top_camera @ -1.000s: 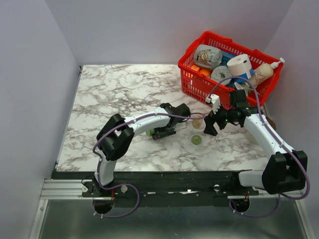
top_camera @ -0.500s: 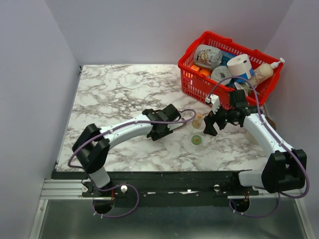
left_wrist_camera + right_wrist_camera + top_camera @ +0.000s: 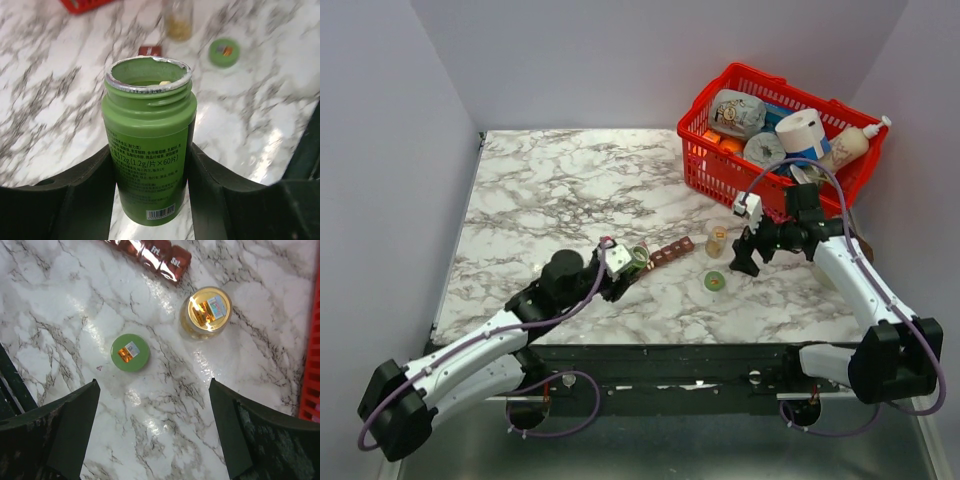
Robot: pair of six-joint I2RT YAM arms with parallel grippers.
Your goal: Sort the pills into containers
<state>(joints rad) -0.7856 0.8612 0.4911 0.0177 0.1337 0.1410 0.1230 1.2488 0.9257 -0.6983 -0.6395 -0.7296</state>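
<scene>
- The left end effector [image 3: 628, 266] is clamped on a green pill bottle [image 3: 149, 150], one finger [image 3: 85, 185] on each side of the labelled body.
- The bottle has no cap. A torn foil edge rings its open mouth, and one pale pill [image 3: 164, 82] lies just inside the rim.
- The pill organiser [image 3: 668, 252], a reddish-brown strip of small square cells, lies flat on the marble tabletop [image 3: 540, 190], running diagonally near the middle.
- In the top view the held bottle sits just beside the strip's left end. They do not touch.
- From the left wrist, only one reddish cell shows beyond the bottle's rim.
- The right end effector [image 3: 153, 385] is spread wide and holds nothing, hovering over bare marble.
- The strip's right end lies near the right end effector, ahead of it and to its left. The right wrist view shows the last cells lettered "Fri" and "Sat".
- A small clear bottle [image 3: 206, 312] with a shiny golden top stands upright just beside that end of the strip, between the strip and the right end effector.
- A green cap [image 3: 130, 352] lies flat on the tabletop, apart from the small bottle and nearer the arm bases than the strip.
- A red plastic basket [image 3: 705, 165] full of groceries stands at the far right corner, well apart from the strip.
</scene>
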